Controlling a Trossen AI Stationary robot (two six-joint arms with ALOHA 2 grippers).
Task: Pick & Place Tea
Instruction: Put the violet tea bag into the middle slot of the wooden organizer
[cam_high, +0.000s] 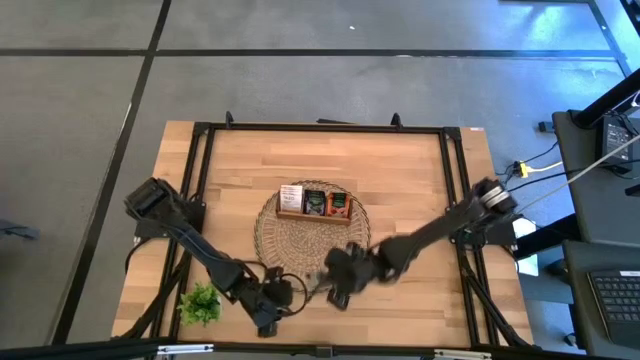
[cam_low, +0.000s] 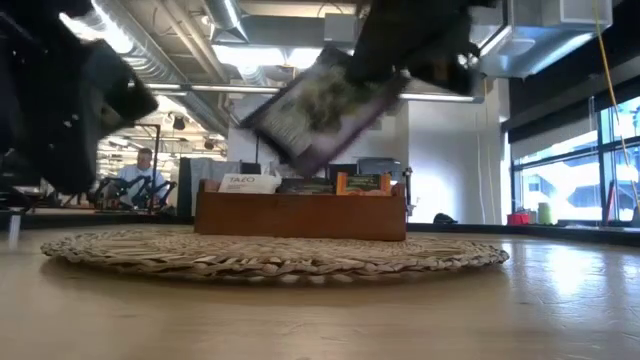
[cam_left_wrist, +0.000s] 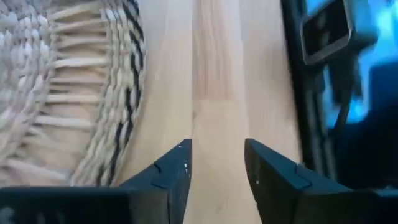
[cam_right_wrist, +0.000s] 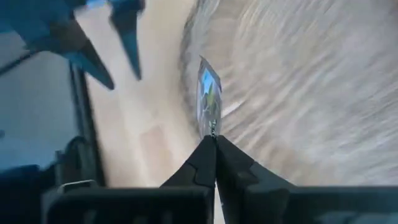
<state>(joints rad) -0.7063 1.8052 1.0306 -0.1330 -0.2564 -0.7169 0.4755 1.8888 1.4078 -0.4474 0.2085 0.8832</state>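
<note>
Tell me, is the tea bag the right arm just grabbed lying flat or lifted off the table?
Lifted and tilted: the tea sachet hangs above the wicker mat, pinched in the shut right gripper.

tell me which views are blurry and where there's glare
Right wrist view: wicker mat streaked with motion blur, the sachet pinched by the right gripper sharper. Low view: that sachet soft, ceiling lights glaring. Left wrist view: slightly soft. High view: crisp except for the motion-blurred right arm.

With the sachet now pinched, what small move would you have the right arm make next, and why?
Probably carry it toward the wooden tray. The right gripper is shut on a tea sachet, lifted above the wicker mat, and the tray sits further back on that mat.
</note>
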